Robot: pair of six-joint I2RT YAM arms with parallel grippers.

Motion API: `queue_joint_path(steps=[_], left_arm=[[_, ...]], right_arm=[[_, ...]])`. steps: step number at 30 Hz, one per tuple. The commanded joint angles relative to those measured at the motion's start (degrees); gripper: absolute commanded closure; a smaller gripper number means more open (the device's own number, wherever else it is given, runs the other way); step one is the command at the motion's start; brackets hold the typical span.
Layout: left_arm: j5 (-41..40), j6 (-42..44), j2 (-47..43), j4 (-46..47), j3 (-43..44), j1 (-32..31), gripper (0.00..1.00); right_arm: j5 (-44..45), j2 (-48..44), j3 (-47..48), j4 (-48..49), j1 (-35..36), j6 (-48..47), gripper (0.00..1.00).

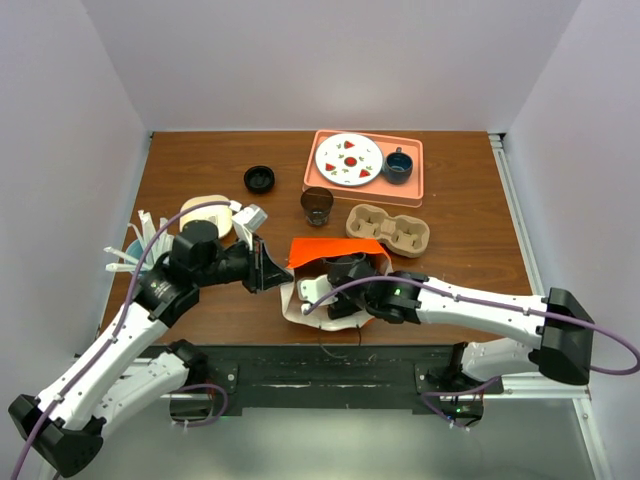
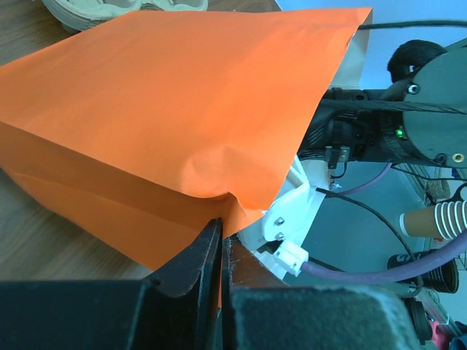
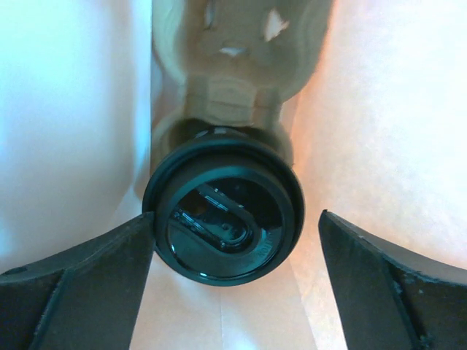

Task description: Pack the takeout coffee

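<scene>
**Coffee cup (image 3: pixel 222 219) bagged, right claw (image 3: pixel 235 224) open**

The coffee cup sits in a carrier (image 3: pixel 233 73) inside the orange bag (image 2: pixel 182 109), the right claw wide at its 9 and 3 o'clock. The left claw (image 2: pixel 219 233) pinches the bag's edge. Probably light and crushable: grip gently, high on its wall.

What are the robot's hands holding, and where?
The left gripper pinches the orange bag by its paper edge. The right gripper stands open around the lidded coffee cup, holding nothing.
</scene>
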Motion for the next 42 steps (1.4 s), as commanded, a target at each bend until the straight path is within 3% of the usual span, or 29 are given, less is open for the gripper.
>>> queue_joint_path(steps=[1,25,42], left_arm=[[-0.3,0.0,0.4,0.0,3.0,-0.3,0.91],[-1.7,0.9,3.9,-5.9,9.0,-0.4,0.87],[-4.5,-0.7,6.8,-12.4,14.2,-0.4,0.84]], right_arm=[[-2.2,-1.7,3.0,-2.8,-0.1,0.3,0.02],[-12.6,-1.6,13.3,-12.4,0.1,5.2,0.03],[-10.8,-2.3,17.6,-12.1,0.1,8.5,0.12]])
